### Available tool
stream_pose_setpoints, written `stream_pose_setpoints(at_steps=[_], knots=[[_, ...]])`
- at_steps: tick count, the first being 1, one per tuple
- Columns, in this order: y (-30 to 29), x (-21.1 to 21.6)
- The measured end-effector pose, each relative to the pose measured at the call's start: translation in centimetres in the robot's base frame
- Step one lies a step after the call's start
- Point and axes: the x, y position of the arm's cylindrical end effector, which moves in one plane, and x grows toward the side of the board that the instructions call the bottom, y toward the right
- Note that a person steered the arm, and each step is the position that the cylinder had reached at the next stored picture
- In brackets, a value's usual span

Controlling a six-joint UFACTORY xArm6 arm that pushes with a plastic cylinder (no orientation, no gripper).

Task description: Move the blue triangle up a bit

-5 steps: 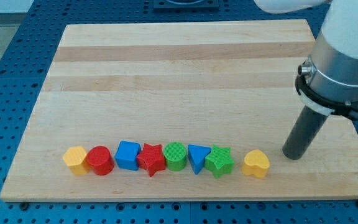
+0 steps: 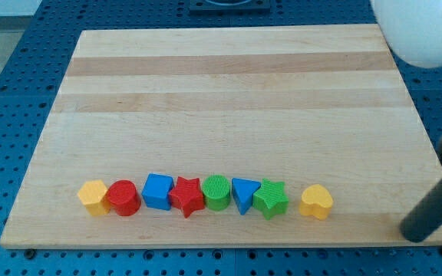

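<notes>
near the board's bottom edge a row of blocks runs left to right; the blue triangle sits between the green cylinder and the green star, touching both. farther right, the rod's tip rests near the bottom right corner, well apart. there are no fingers, only a rod. to push upward, the tip must likely get below the triangle.

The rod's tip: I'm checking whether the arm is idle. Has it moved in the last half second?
Yes. My tip has slid toward the view's bottom right, farther from the yellow heart, near the board's bottom right corner.
</notes>
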Motion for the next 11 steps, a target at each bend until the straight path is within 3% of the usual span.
stream_pose_setpoints(at_steps=[5, 7, 9, 11], knots=[[-19.1, 0.0], [-19.4, 0.0], [-19.5, -4.7], [-19.0, -5.5]])
